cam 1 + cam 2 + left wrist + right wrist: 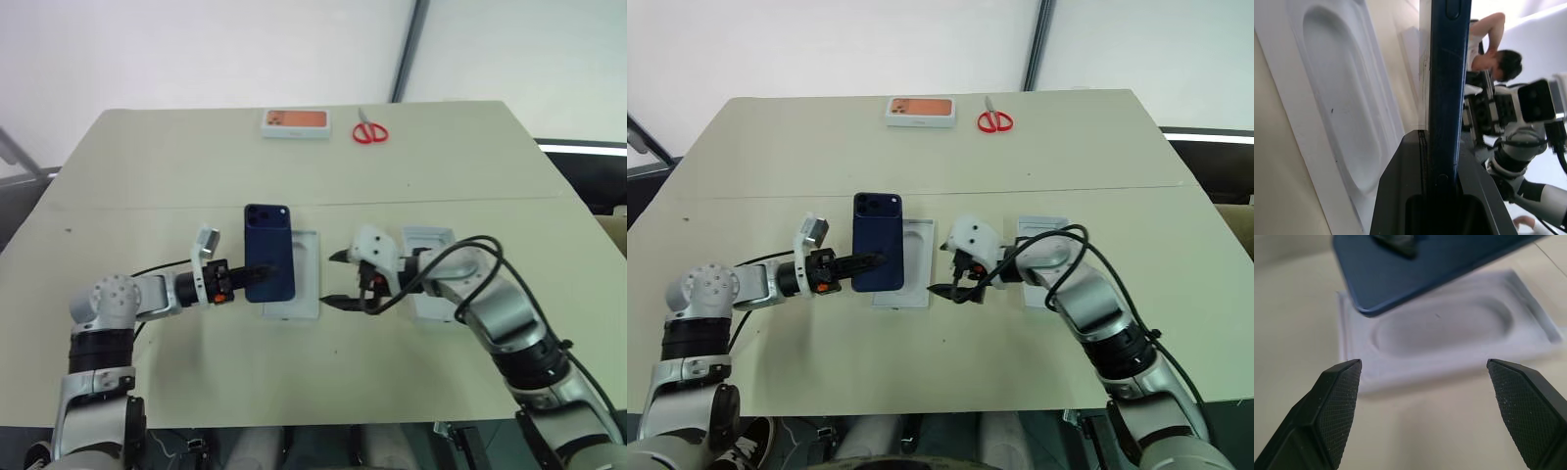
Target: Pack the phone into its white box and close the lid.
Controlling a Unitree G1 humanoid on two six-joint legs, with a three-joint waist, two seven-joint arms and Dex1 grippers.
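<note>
Navy-blue phone [268, 252] — camera bump far — clamped in left claw [247, 273].

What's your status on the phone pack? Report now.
Left pincer shut on the phone, held above the white insert. Right pincer open, holding nothing. White box behind right arm, partly hidden.

The insert [299, 279] was partly overhung by the phone [268, 252], clamped in the left gripper [257, 271]. The right gripper [338, 279], jaws spread, flanked it closely. Bare table [196, 166] lay ahead; box [295, 121] and scissors [369, 130] were kept at the far edge.
</note>
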